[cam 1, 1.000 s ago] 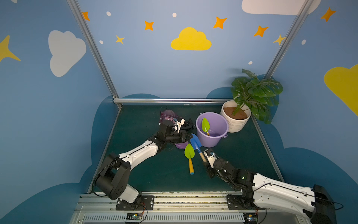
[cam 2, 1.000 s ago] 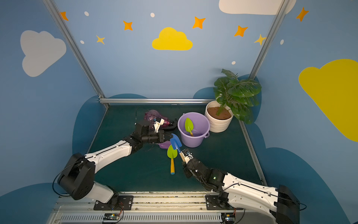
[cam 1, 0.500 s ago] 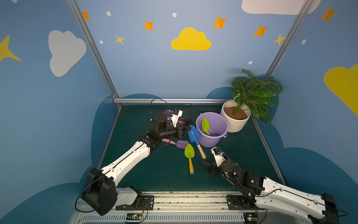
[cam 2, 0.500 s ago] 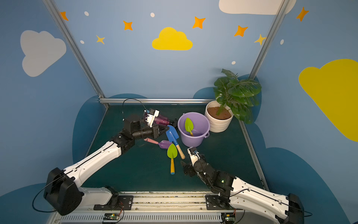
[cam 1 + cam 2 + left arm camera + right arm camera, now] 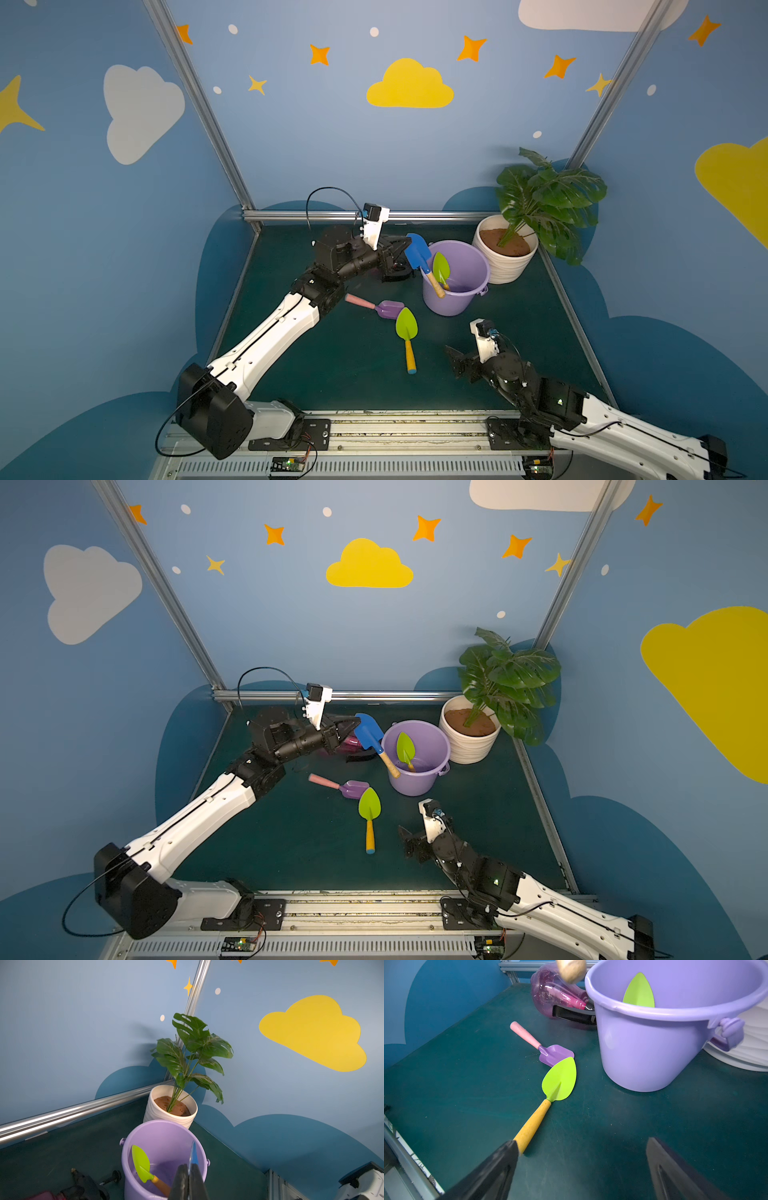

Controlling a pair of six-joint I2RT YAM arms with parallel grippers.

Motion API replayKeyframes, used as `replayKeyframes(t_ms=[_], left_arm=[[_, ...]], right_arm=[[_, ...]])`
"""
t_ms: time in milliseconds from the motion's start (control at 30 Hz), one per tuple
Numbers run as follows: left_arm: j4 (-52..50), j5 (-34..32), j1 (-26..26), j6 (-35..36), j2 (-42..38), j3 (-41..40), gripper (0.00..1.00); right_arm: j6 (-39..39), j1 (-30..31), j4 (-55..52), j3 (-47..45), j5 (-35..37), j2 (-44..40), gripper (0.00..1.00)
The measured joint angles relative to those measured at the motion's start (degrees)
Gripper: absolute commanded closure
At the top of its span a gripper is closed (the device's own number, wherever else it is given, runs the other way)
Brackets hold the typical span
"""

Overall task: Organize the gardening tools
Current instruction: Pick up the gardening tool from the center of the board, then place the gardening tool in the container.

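Blue shovel (image 5: 417, 252), wooden-handled, hangs clamped in left claw (image 5: 402, 245) by lilac bucket (image 5: 449, 303); right claw (image 5: 581, 1147) gapes.

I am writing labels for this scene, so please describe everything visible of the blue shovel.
The blue shovel looks like plastic, with a squarish blue blade and a short wooden handle. It is in the air, tilted, blade up and handle down, its handle end by the rim of the lilac bucket. Only the left gripper touches it, jaws shut on the blade.
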Motion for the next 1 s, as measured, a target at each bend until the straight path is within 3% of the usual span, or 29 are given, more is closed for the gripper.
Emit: replayKeyframes(t_ms=[433,1000], left_arm=[[3.30,-3.43,-5.40,8.35,14.10,10.88,0.91],[3.32,-3.67,-7.87,7.85,30.58,16.06,0.92]], right_arm=[[2.34,0.00,-0.81,-0.85,-0.59,-0.68,0.03],[5.27,0.00,-3.48,-1.99,-1.05,-6.05,0.03]])
